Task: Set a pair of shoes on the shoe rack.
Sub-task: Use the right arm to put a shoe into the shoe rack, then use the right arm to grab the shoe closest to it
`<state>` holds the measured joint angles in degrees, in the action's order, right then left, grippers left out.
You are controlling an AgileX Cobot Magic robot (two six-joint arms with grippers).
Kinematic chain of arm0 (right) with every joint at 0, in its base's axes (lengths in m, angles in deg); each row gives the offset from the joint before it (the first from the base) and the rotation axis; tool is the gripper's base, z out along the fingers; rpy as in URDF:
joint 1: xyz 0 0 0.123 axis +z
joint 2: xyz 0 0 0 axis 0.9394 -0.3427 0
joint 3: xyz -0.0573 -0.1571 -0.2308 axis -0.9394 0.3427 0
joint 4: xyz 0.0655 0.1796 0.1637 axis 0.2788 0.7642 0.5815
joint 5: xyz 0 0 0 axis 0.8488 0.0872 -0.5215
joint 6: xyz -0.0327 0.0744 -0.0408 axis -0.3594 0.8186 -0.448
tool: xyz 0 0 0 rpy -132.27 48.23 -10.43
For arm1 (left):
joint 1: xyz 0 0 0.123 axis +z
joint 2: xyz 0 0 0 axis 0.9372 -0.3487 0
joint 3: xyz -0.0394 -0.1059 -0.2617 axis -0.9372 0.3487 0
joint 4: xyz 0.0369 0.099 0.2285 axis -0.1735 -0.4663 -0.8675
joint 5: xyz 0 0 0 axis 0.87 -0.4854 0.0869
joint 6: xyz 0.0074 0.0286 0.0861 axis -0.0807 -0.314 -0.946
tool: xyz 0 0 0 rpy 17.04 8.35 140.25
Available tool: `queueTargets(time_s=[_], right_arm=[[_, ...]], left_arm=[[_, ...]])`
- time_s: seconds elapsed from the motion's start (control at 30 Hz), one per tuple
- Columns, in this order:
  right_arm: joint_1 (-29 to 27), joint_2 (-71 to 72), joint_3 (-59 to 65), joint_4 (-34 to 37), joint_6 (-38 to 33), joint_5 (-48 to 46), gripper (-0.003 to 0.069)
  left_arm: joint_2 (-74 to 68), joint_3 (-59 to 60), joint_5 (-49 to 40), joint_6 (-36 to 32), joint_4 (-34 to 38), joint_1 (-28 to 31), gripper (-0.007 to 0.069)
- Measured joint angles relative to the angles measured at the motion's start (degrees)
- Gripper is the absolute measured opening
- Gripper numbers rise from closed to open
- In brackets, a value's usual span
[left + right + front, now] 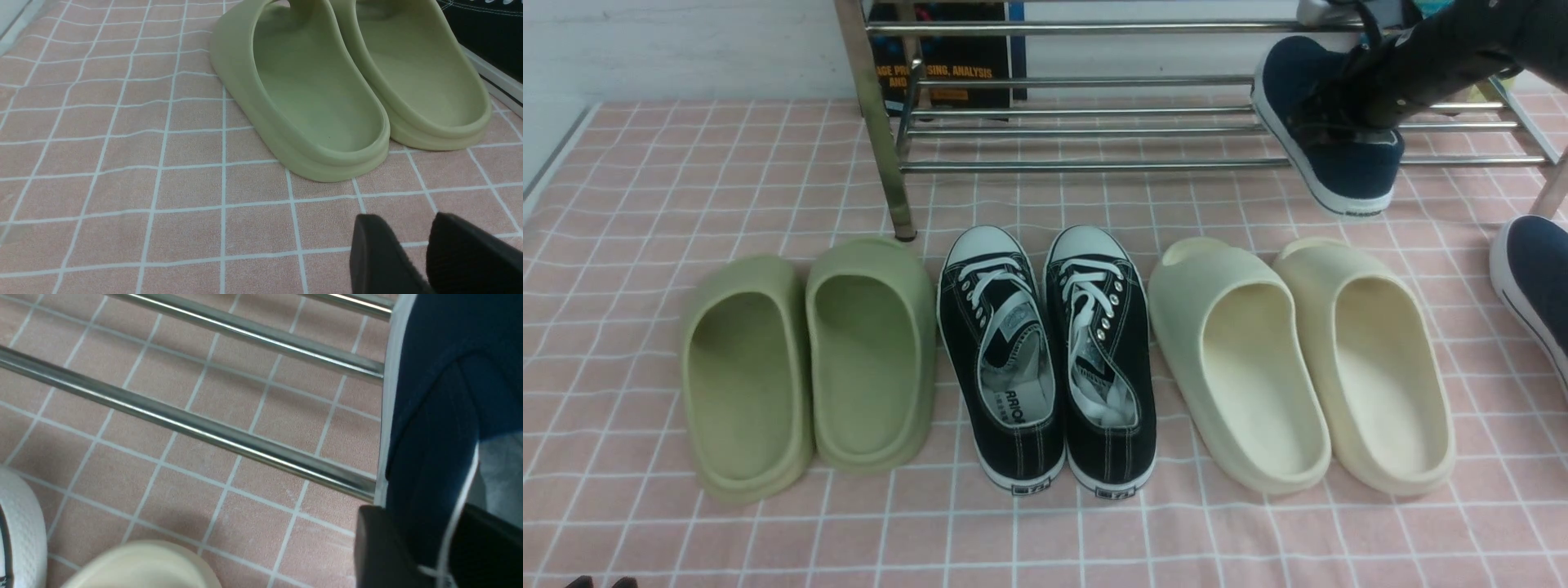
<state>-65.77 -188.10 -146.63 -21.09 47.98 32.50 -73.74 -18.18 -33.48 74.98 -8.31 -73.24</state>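
Observation:
My right gripper [1347,106] is opening around the side wall of one navy-blue slip-on shoe [1339,167]. The shoe rests tilted on the lower tubes at the right end of the chrome shoe rack [1094,163], heel low at the front tube. In the right wrist view the fingers [380,547] stand apart on either side of the shoe's collar [429,416] beside the rack tubes [196,424]. The second navy shoe [1535,278] lies on the cloth at the far right edge. My left gripper [419,245] hangs low and empty over the cloth, jaws a little apart.
Green foam slides [809,359], black lace-up sneakers [1045,351] and cream slides [1298,359] stand in a row in front of the rack. The rack's front left leg [882,122] stands behind the green slides. A dark book [947,57] leans behind the rack.

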Motion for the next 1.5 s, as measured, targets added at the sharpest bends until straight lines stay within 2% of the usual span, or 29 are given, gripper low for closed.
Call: queueTargets(time_s=[0.07, 0.2, 0.43, 0.57, 0.67, 0.77, 0.83, 0.87, 0.97, 1.03, 1.17, 1.27, 1.37, 1.43, 1.5], right_arm=[[-0.1, 0.7, 0.0, 0.3, 0.0, -1.3, 0.0352], [-0.1, 3.0, 0.0, 1.2, 0.0, -4.9, 0.0412], [-0.1, 8.0, 0.0, 0.1, 0.0, -12.3, 0.0417], [-0.7, 13.3, 0.0, -5.3, 1.6, -18.4, 0.0417], [-3.5, 16.8, 0.0, -12.5, 6.4, -24.0, 0.0417], [-9.0, 17.9, 2.5, -15.9, 11.1, -27.5, 0.0417], [-11.1, 17.9, 4.6, -16.1, 12.2, -27.8, 0.0417], [-15.2, 17.9, 9.6, -15.6, 13.4, -28.0, 0.0417], [-18.5, 18.3, 16.4, -13.9, 13.5, -28.0, 0.0416], [-20.9, 19.5, 24.8, -10.9, 12.8, -25.9, 0.0416], [-21.2, 21.2, 33.2, -9.2, 10.3, -20.2, 0.0408], [-21.2, 21.5, 40.8, -8.7, 7.8, -9.4, 0.0387], [-21.2, 21.5, 44.7, -8.7, 7.4, -4.2, 0.0354], [-21.2, 21.5, 47.6, -9.1, 7.1, -0.4, 0.0265], [-21.2, 21.5, 48.0, -9.3, 7.1, 0.2, 0.0221]], left_arm=[[0.0, 0.0, 0.0, 0.0, 0.0, 0.0, 0.0233], [0.0, 0.0, 0.0, 0.0, 0.0, 0.0, 0.0233], [0.0, 0.0, 0.0, 0.0, 0.0, 0.0, 0.0235], [0.0, 0.0, 0.0, 0.0, 0.0, 0.0, 0.0237], [0.0, 0.0, 0.0, 0.0, 0.0, 0.0, 0.0237], [0.0, 0.0, 0.0, 0.0, 0.0, 0.0, 0.0237], [0.0, 0.0, 0.0, 0.0, 0.0, 0.0, 0.0237], [0.0, 0.0, 0.0, 0.0, 0.0, 0.0, 0.0237], [0.0, 0.0, 0.0, 0.0, 0.0, 0.0, 0.0237], [0.0, 0.0, 0.0, 0.0, 0.0, 0.0, 0.0237], [0.0, 0.0, 0.0, 0.0, 0.0, 0.0, 0.0237], [0.0, 0.0, 0.0, 0.0, 0.0, 0.0, 0.0237], [0.0, 0.0, 0.0, 0.0, 0.0, 0.0, 0.0237], [0.0, 0.0, 0.0, 0.0, 0.0, 0.0, 0.0237], [0.0, 0.0, 0.0, 0.0, 0.0, 0.0, 0.0237]])
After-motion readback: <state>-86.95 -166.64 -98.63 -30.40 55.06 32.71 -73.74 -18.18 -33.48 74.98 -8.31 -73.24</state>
